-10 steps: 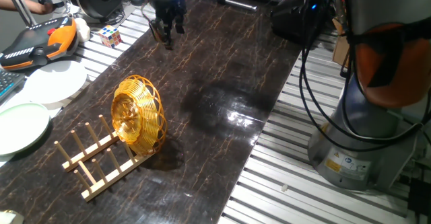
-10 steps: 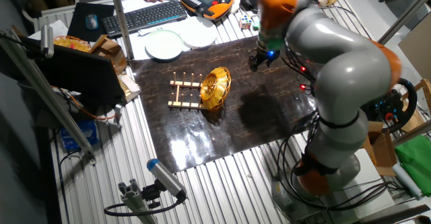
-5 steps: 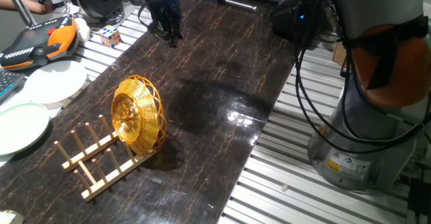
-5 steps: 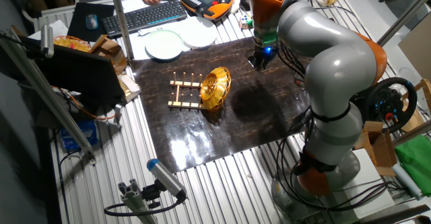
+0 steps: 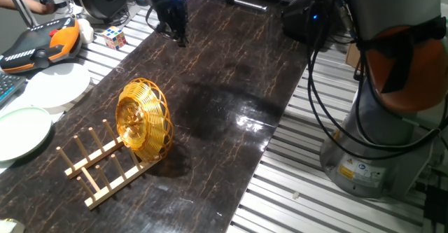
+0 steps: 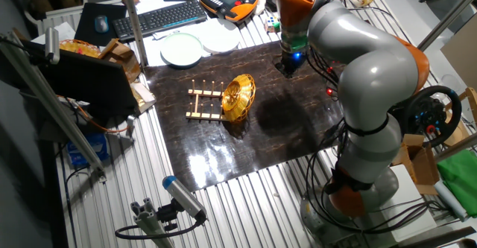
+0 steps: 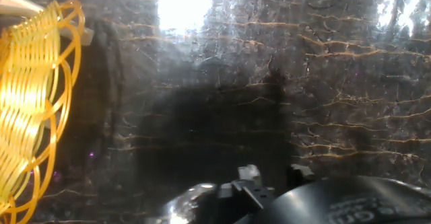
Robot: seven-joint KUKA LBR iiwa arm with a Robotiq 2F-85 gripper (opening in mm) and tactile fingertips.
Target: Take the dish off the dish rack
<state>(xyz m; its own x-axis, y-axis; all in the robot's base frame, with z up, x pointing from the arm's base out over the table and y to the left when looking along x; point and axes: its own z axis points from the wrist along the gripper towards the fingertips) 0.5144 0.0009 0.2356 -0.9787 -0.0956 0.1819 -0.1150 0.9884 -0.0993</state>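
Observation:
The dish (image 5: 143, 117) is a golden-yellow wire bowl that stands on edge at the right end of the dish rack (image 5: 98, 170), a small light wooden rack with upright pegs. Both also show in the other fixed view, the dish (image 6: 238, 97) to the right of the rack (image 6: 203, 104). My gripper (image 5: 173, 33) hangs over the far end of the dark table, well away from the dish, and is empty. In the hand view the dish (image 7: 27, 103) fills the left edge, and my gripper (image 7: 273, 177) shows two tips slightly apart at the bottom.
A white plate (image 5: 57, 85) and a pale green plate (image 5: 21, 131) lie left of the rack. A Rubik's cube (image 5: 114, 37) and an orange-black handset (image 5: 42, 44) sit at the far left. The robot's base (image 5: 378, 121) stands to the right of the table.
My gripper has turned on its wrist. The dish and the rack have not moved.

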